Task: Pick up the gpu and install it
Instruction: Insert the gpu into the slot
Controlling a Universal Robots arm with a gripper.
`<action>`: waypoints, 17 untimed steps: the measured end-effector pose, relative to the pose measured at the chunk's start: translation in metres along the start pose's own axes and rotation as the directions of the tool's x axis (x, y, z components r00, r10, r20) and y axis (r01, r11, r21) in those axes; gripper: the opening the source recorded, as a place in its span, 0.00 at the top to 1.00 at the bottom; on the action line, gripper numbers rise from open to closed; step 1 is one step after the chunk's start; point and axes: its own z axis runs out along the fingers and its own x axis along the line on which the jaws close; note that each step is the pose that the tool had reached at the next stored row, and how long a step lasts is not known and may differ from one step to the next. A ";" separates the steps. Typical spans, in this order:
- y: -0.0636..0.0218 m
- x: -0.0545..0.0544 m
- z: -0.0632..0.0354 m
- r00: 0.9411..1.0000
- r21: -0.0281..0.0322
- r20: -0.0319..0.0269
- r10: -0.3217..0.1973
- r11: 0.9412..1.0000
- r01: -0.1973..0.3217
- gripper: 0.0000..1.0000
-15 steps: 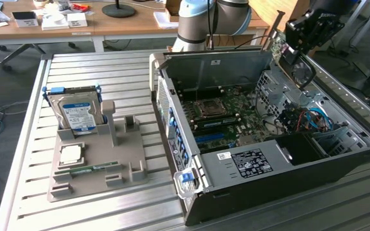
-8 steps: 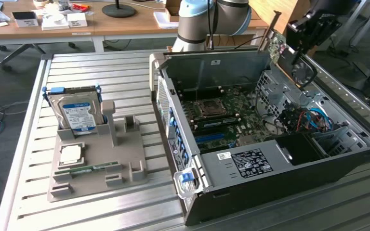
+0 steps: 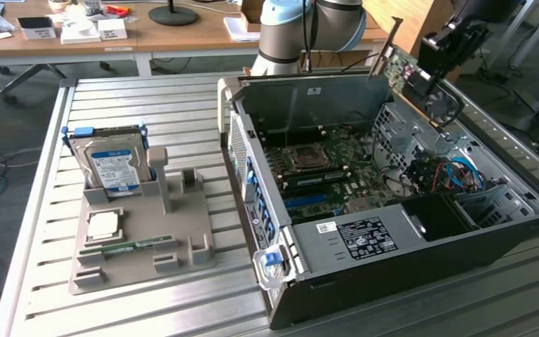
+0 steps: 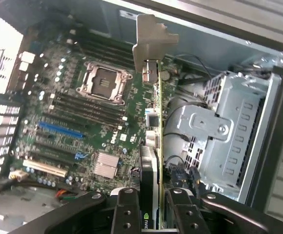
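Note:
The gpu (image 3: 406, 71) is a green card with a silver end bracket (image 3: 384, 50) and a black fan. It hangs tilted in the air over the back right rim of the open computer case (image 3: 494, 253). My gripper (image 3: 449, 49) is shut on the card's upper edge. In the wrist view the gpu (image 4: 156, 126) is seen edge-on, clamped between my two black fingers (image 4: 125, 210), its bracket (image 4: 148, 39) pointing away from me. Below it lies the motherboard (image 4: 83, 112), with an empty CPU socket (image 4: 103, 80) and blue and white slots. The card is clear of the board.
A grey holder tray (image 3: 180, 242) on the slatted metal table at the exterior view's left carries a hard drive (image 3: 110, 163), a CPU chip (image 3: 104, 225) and a memory stick (image 3: 131, 247). A drive cage (image 4: 224, 131) stands beside the card inside the case. Desks stand behind.

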 end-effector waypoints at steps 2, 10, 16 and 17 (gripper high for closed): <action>0.0000 0.000 0.0002 0.999 -0.001 -0.003 -0.035 0.999 0.035 0.73; -0.0001 0.000 0.0009 0.984 -0.005 -0.017 -0.178 0.984 0.178 0.73; -0.0001 0.000 0.0014 0.959 -0.010 -0.027 -0.282 0.959 0.282 0.73; -0.0002 0.000 0.0015 0.953 -0.011 -0.028 -0.301 0.954 0.300 0.73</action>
